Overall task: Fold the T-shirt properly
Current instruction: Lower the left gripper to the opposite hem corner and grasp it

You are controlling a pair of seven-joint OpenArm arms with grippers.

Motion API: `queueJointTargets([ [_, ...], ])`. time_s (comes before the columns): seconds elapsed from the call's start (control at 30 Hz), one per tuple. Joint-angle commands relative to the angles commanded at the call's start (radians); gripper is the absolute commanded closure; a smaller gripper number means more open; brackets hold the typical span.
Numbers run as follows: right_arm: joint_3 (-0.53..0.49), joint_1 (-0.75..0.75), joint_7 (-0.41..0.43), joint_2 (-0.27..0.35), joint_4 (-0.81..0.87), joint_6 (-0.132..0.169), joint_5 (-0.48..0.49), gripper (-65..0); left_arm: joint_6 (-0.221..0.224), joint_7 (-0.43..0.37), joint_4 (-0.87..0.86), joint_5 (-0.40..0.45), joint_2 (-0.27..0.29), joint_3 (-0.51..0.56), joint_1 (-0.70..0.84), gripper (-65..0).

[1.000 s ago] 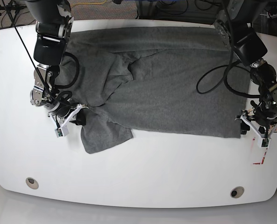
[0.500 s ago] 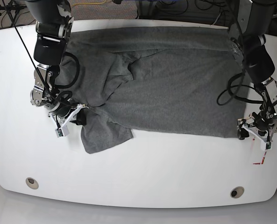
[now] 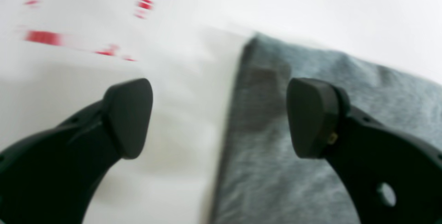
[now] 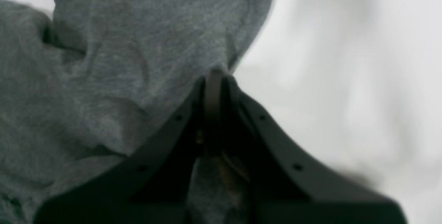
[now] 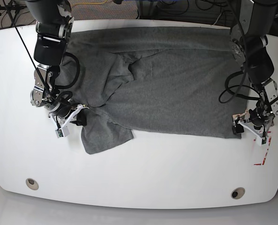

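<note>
Two grippers at work: one gripping cloth, one spread wide at a corner.

Left wrist view, left gripper (image 3: 219, 117): standing wide open, one black tip over bare white table (image 3: 179, 141), the other tip over grey cloth.
Left wrist view, T-shirt (image 3: 293, 168): showing one corner and a straight edge, lying flat between the two tips, not pinched yet.
Left wrist view, red marks (image 3: 43, 37): sitting blurry on the table, past the shirt corner.

Right wrist view, right gripper (image 4: 214, 79): squeezing closed on a thin bit of grey cloth, tips pressed together with cloth between.
Right wrist view, T-shirt: bunching into soft folds and bumps beside the pinch, edge curling over white table.

Base view, T-shirt: lying spread over the far middle of the table, big, dark grey, plain.
Base view, shirt shape: mostly flat, but wrinkled near the middle, with one flap sticking out toward the near edge on the view's left.
Base view, right gripper (image 5: 75, 116): pinching the shirt edge on the view's left, just above that flap.
Base view, left gripper (image 5: 248, 126): sitting at the shirt's near corner on the view's right.

Done so far: looking like very little, no neat fold showing.
Left to do: likely grabbing the second corner, then every fold.
</note>
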Motion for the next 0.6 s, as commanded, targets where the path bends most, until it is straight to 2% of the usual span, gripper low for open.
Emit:
queueJointTargets([
  [0.2,0.000,0.000,0.000,0.000,0.000,0.000,0.000,-0.6,0.000,0.003,-0.002,0.000,0.031,0.028,0.002,-57.2],
  [0.33,0.000,0.000,-0.003,0.000,0.000,0.000,0.000,-0.6,-0.026,0.003,-0.003,0.000,0.034,0.060,0.005,-49.2],
  [0.4,0.000,0.000,-0.017,0.000,0.000,0.000,0.000,-0.6,-0.046,0.003,-0.005,0.000,0.034,0.077,0.003,-39.7],
  [0.6,0.000,-0.003,-0.028,0.000,0.037,0.000,0.000,-0.6,-0.052,0.003,0.000,0.000,0.034,0.086,0.002,-14.7],
])
